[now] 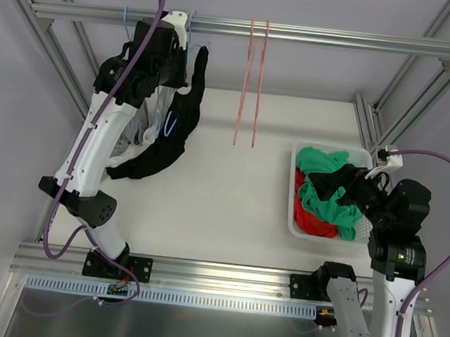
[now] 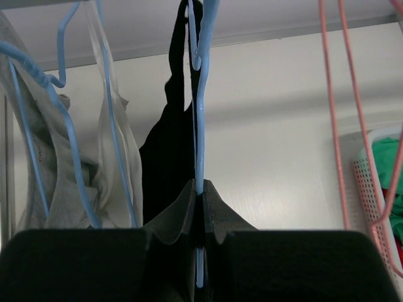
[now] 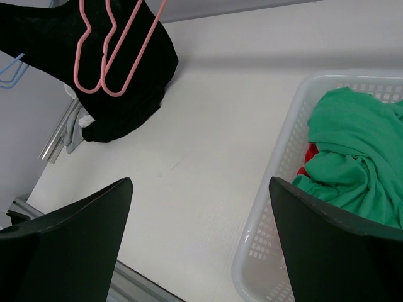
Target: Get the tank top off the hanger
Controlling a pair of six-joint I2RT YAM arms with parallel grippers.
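The left claw [image 2: 201,190] is up at the rail [image 1: 315,35] in the far left corner. Its two fingers are pressed together on the thin wire of a blue hanger [image 2: 200,119], which runs straight down between them in the left wrist view. The black tank top [image 1: 175,129] hangs from that hanger, just left of the wire where the claw holds it. From above, it trails down in a long drape, and its lower end lies bunched on the white surface [image 1: 231,193] beside the left arm. Behind it, further left, a pale garment [image 2: 116,170] hangs on other blue hangers. Two pink hangers [image 1: 252,84] hang bare from the rail, well to the right of the tank top, near the middle. A white basket [image 1: 293,214] sits on the right side of the surface, holding a green cloth [image 3: 352,145] and a red cloth [image 1: 309,221]. The right claw [image 3: 200,184] hangs above the basket with its fingers spread wide, and only bare surface shows between them.
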